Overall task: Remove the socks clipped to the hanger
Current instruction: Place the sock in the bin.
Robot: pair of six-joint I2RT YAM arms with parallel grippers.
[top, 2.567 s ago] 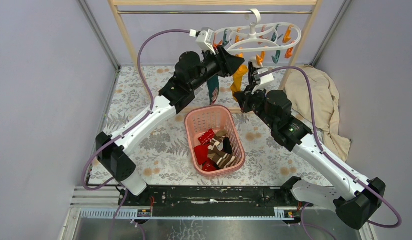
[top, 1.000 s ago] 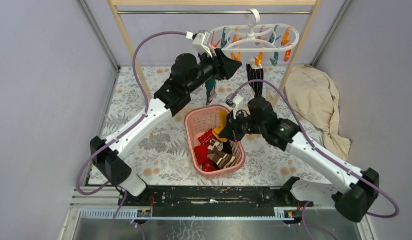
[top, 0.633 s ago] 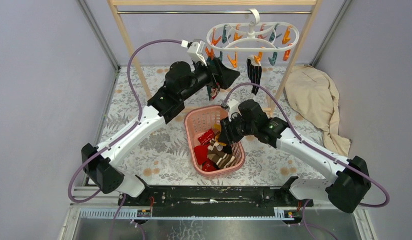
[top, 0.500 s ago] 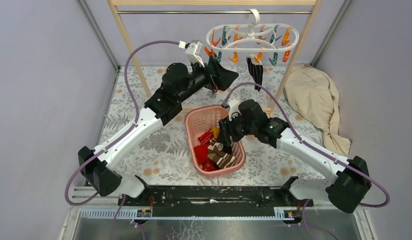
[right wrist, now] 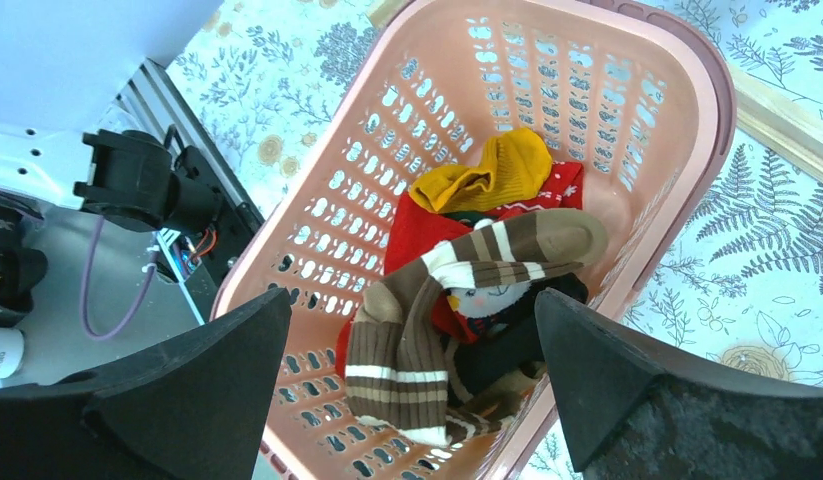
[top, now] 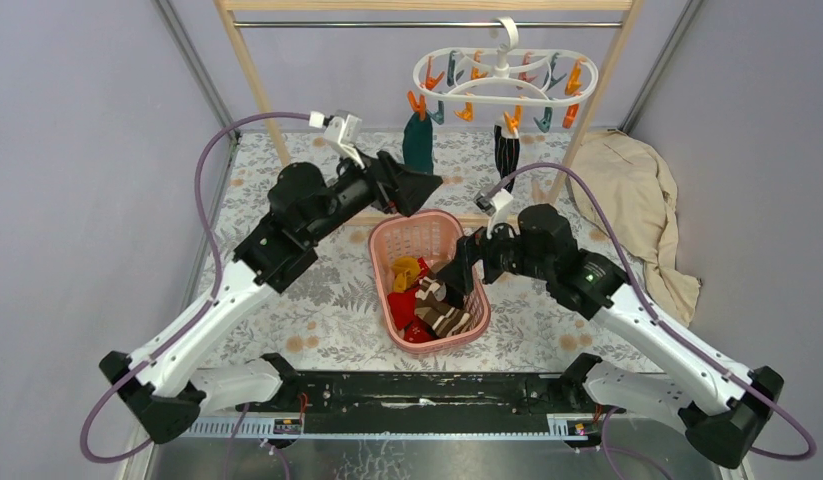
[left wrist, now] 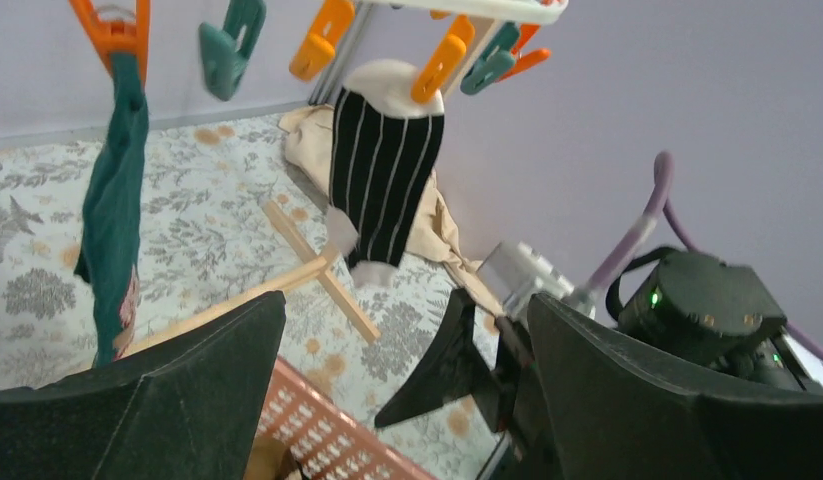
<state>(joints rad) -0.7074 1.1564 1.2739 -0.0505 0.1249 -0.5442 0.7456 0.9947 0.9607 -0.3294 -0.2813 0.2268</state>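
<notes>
Floral-patterned cloth (top: 317,290) covers the table, with a wooden rack (top: 249,70) standing at the back between pale lilac walls. A pink slotted basket (top: 379,265) sits on the cloth between the two arms. Several socks lie heaped in it. A mustard sock (right wrist: 482,175) is bunched toward the far end and rests on a red sock (right wrist: 417,235) with a white pattern. A brown-and-white striped sock (right wrist: 467,265) is draped across the red one, and a black sock (right wrist: 497,355) shows beside it at the basket's right side.

The white hanger (top: 502,72) hooks onto the rack's rail, its orange and teal clips dangling. Two socks are clipped to it: a dark teal sock (top: 418,145) on the left and a black sock with thin white stripes (top: 505,152) toward the right. A beige cloth (top: 637,200) lies crumpled on the table at the right.

The left gripper (top: 419,188) hangs over the basket's far rim, just below the teal sock without touching it; its jaws are spread wide and hold nothing. The right gripper (top: 459,285) points down over the basket's right side, also spread wide and empty above the heaped socks.
</notes>
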